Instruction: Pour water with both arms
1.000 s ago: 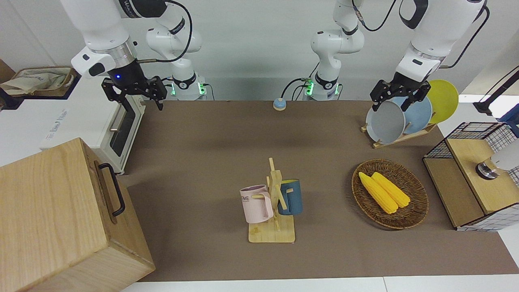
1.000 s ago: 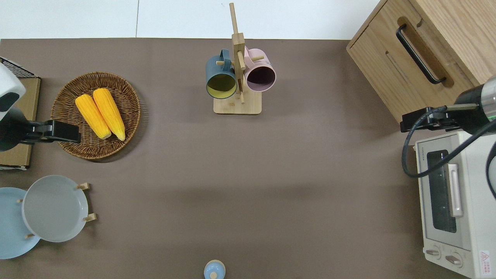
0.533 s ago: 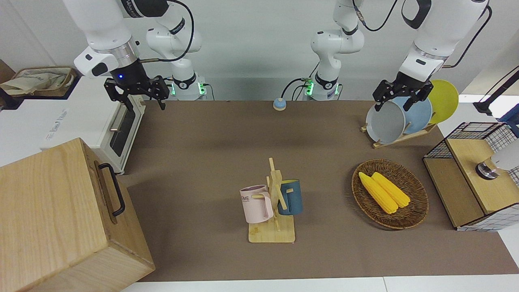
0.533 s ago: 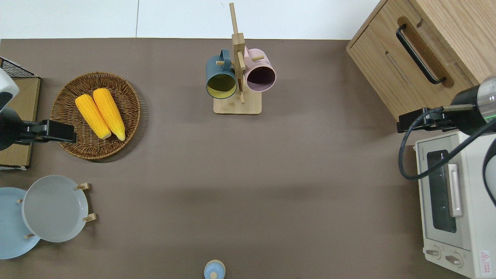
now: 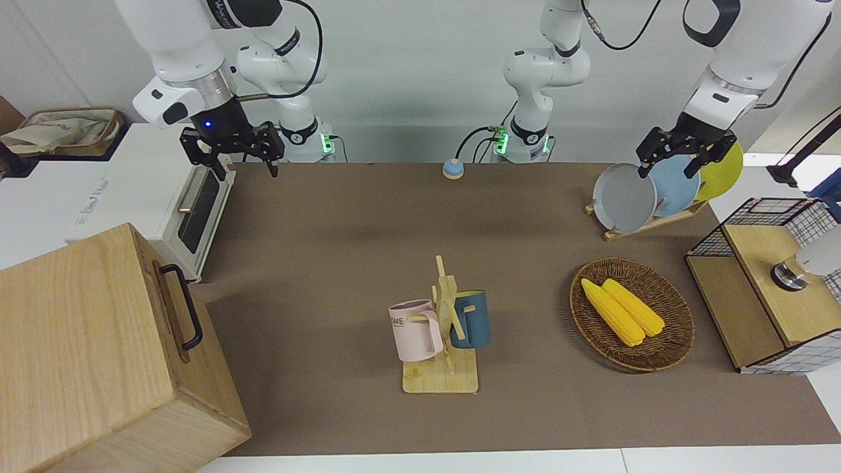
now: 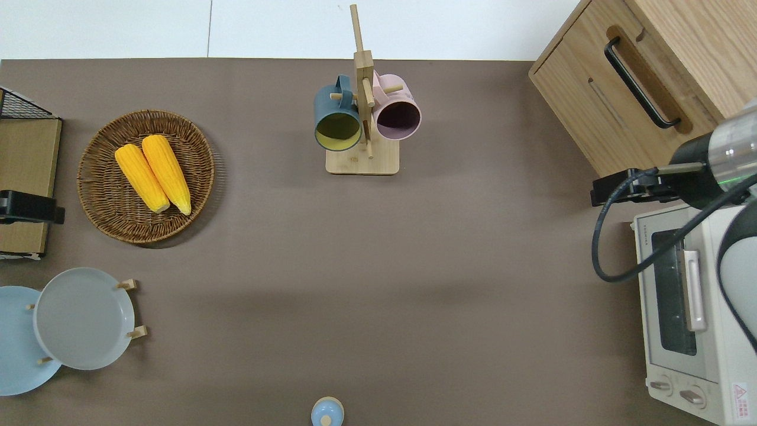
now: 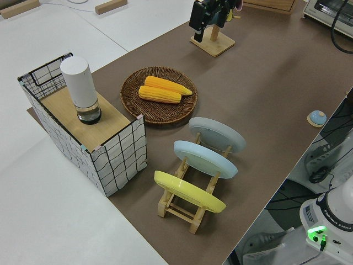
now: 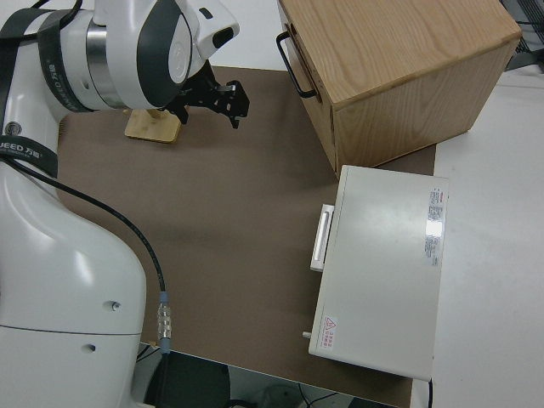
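Looks like the very start: no water visible anywhere, both tools empty and spread wide, left tool [image 5: 679, 153] up over the shelf end, right tool [image 5: 231, 146] near the oven [image 6: 692, 307], so next they need the mugs [image 6: 366, 121].

— Where did you have the right gripper [image 5: 232, 156]?

— You held it up in the air, wrist pointing down, its blue light on. Its fingers [image 5: 271, 159] stood spread apart with nothing between them.

— And the left gripper [image 5: 677, 154]?

— You had it raised too, hanging from a forearm that slanted down toward it. Its jaws were apart as well, and empty. Both arms were bent at the elbow, black cables looping off them.
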### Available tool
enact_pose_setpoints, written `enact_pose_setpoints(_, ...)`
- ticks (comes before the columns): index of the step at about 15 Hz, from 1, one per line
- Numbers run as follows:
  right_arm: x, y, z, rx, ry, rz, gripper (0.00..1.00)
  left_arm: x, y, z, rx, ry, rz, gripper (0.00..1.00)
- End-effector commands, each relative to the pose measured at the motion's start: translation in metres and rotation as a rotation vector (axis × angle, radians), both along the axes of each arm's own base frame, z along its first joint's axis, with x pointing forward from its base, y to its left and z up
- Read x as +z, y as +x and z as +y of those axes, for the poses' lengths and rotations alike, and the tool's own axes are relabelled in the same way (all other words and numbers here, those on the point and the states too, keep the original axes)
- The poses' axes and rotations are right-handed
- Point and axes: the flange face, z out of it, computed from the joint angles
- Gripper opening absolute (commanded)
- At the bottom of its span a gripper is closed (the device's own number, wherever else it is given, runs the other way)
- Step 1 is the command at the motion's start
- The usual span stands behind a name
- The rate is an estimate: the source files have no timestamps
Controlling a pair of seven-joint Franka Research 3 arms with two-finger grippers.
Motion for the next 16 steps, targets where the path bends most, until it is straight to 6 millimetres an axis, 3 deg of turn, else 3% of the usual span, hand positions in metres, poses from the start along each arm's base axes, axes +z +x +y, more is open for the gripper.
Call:
enact_pose_setpoints(1, -0.026, 0.006, 0.034, 0.062, 0.022, 0.031, 0.992, 0.001, -0.009, 0.054, -0.027, -0.002, -0.006, 1.00)
enact_pose_setpoints(5, -0.063, 0.018, 0.092, 0.142, 0.052, 0.037, 0.992, 0.006, -0.027, 0.148, -0.064, 0.014, -0.040, 1.00)
enact_pose_setpoints(8, -0.089, 0.033, 0.139, 0.198, 0.087, -0.021, 0.992, 0.004, -0.040, 0.205, -0.070, 0.011, -0.090, 1.00)
enact_pose_setpoints(12, -0.122, 0.053, 0.180, 0.238, 0.117, -0.118, 0.992, -0.010, -0.056, 0.260, -0.086, -0.003, -0.129, 1.00)
enact_pose_setpoints(16, -0.157, 0.074, 0.211, 0.265, 0.141, -0.230, 0.992, -0.017, -0.050, 0.279, -0.074, 0.015, -0.207, 1.00)
